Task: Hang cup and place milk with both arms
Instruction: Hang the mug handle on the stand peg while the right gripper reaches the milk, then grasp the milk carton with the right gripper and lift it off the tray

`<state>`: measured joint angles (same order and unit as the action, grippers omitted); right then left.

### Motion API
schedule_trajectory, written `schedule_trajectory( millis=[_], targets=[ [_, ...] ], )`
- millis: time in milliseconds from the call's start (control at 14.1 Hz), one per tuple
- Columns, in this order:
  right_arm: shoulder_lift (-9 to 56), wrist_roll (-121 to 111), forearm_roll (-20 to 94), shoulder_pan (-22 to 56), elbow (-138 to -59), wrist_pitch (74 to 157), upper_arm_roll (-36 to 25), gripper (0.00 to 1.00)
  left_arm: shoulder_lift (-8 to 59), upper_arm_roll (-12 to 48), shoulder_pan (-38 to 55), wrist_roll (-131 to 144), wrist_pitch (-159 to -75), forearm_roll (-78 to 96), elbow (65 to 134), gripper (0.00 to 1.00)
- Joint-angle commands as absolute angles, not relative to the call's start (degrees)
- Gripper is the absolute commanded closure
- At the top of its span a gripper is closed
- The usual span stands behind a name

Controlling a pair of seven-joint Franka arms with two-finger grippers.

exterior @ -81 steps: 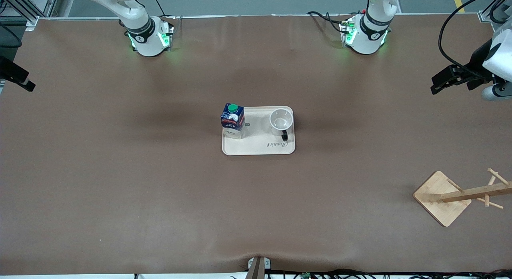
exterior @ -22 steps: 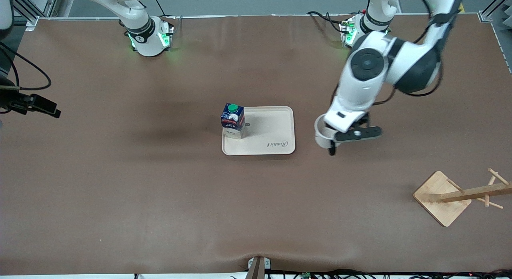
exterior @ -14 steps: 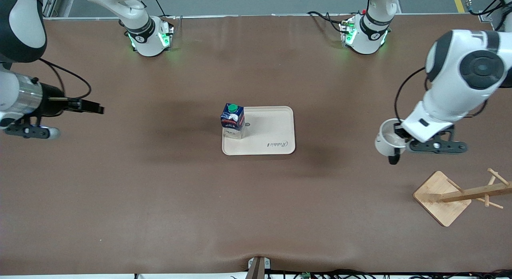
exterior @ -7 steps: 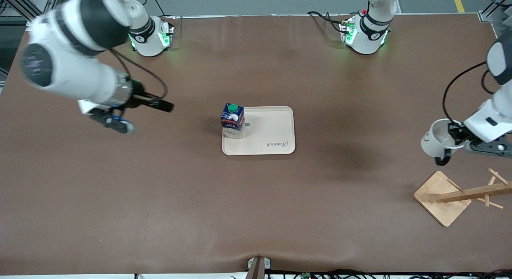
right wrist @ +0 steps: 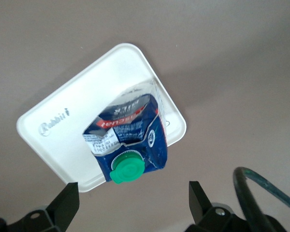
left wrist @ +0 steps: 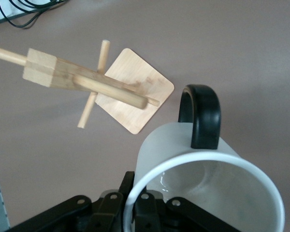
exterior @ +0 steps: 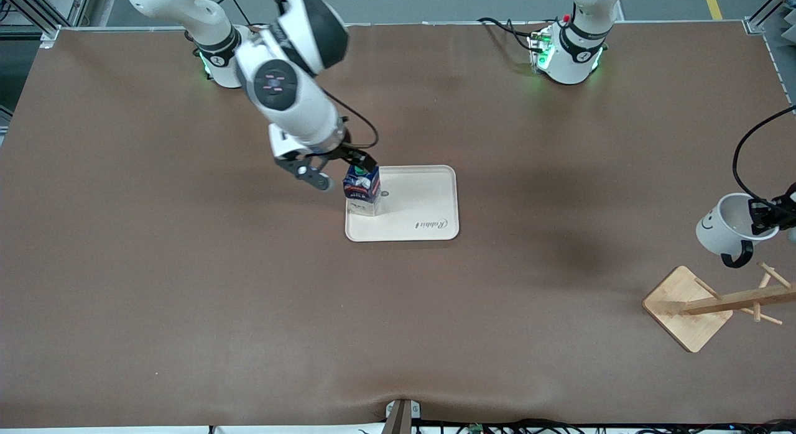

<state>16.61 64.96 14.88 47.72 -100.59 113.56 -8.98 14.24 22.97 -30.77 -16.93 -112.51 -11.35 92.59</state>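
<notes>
The cup point(exterior: 724, 227), a white mug with a black smiley face and black handle, hangs tilted in my left gripper point(exterior: 763, 215), which is shut on its rim over the table just above the wooden rack. In the left wrist view the cup point(left wrist: 166, 145) fills the lower right of the frame, its rim pinched in my left gripper point(left wrist: 135, 205). The milk point(exterior: 362, 188) stands upright on the tray's corner toward the right arm's end. My right gripper point(exterior: 339, 168) is open above it. In the right wrist view the milk point(right wrist: 130, 137) sits just ahead of my open right gripper point(right wrist: 133, 202).
The beige tray point(exterior: 423, 201) lies mid-table and also shows in the right wrist view point(right wrist: 63, 140). The wooden rack point(exterior: 687, 306) with pegs stands at the left arm's end, near the front camera, and shows in the left wrist view point(left wrist: 87, 79).
My right arm swung in from the right arm's end to over the milk. My left gripper carried the cup farther toward the rack.
</notes>
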Motion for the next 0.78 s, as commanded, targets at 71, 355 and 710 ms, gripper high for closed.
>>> schedule_trajectory(
  millis=[71,355,710],
  targets=[
    [18.98,68.64,8.81,50.97,-100.28,115.05,-10.02,0.0,17.66,23.47,-31.64,-19.33,-113.29,-10.11,87.55,1.0],
    [20.56,72.59,6.34,52.55,-100.9,117.6,-10.02,0.0,18.28,23.55,-33.3,-20.56,-113.73,-9.59,87.36,1.0],
    [20.74,77.86,4.4,52.56,-100.2,117.16,-9.93,1.0,19.16,23.47,-35.77,-25.31,-114.96,-7.12,87.36,1.0]
  ],
)
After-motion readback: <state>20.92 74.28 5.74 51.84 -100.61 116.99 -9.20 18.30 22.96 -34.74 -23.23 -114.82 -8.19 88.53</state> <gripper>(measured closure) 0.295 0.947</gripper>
